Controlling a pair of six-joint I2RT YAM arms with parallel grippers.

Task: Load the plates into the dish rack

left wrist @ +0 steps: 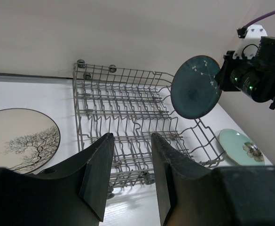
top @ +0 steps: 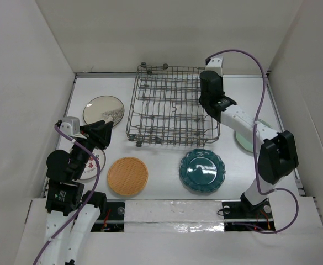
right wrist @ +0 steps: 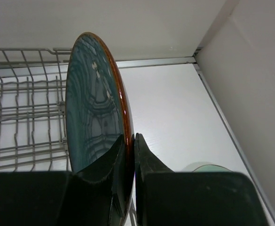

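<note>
The right gripper (right wrist: 128,143) is clamped on the rim of the dark teal plate (right wrist: 92,108), held on edge (nearly upright) over the right end of the dish rack (top: 172,107), upper centre of the overhead frame. The left gripper (left wrist: 131,141), lower left, has its jaws parted and empty.

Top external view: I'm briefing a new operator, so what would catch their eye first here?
The right gripper pinches a dark teal plate upright, on edge, over the right end of the grey dish rack. In front of the rack, an orange plate and a scalloped teal plate lie flat on the white table.
</note>
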